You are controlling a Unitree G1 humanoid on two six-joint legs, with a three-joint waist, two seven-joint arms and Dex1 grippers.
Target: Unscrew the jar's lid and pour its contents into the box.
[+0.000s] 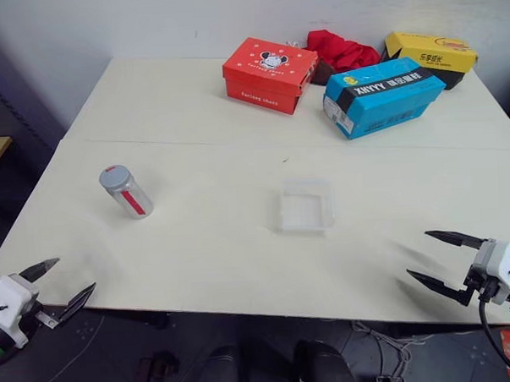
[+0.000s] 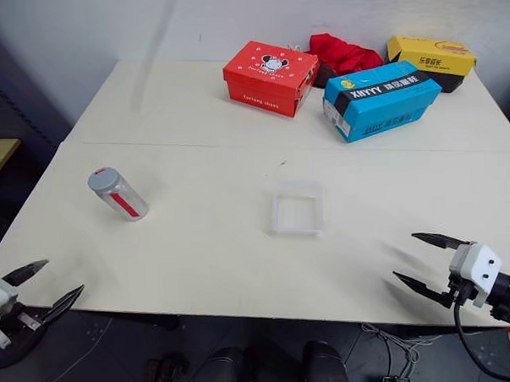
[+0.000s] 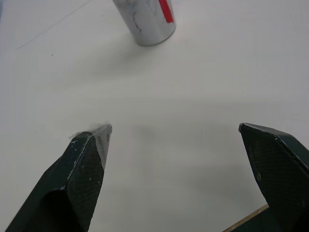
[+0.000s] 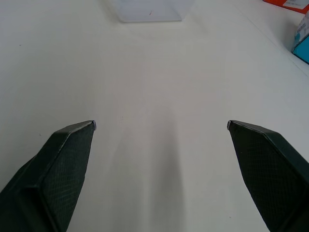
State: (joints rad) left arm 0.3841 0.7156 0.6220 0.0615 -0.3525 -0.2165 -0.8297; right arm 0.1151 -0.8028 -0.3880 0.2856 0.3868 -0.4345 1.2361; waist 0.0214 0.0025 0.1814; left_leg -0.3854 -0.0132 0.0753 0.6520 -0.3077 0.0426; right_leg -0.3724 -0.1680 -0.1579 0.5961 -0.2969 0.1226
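Upright on the cream table [image 1: 198, 236], the jar [image 1: 126, 191] stands with its lid [image 1: 115, 175] on, ahead of the left gripper [image 1: 69, 284], well apart. Both grippers gape wide and empty. Nearer the right gripper [image 1: 419, 256] sits the clear box [image 1: 306, 206], also untouched.

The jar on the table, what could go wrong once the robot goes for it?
The jar stands free and narrow, lid still on. Both the left gripper and right gripper are open and apart from it, so a glancing touch could tip it. The clear box is shallow and hard to see against the pale table; pouring from too far might scatter the contents outside it.
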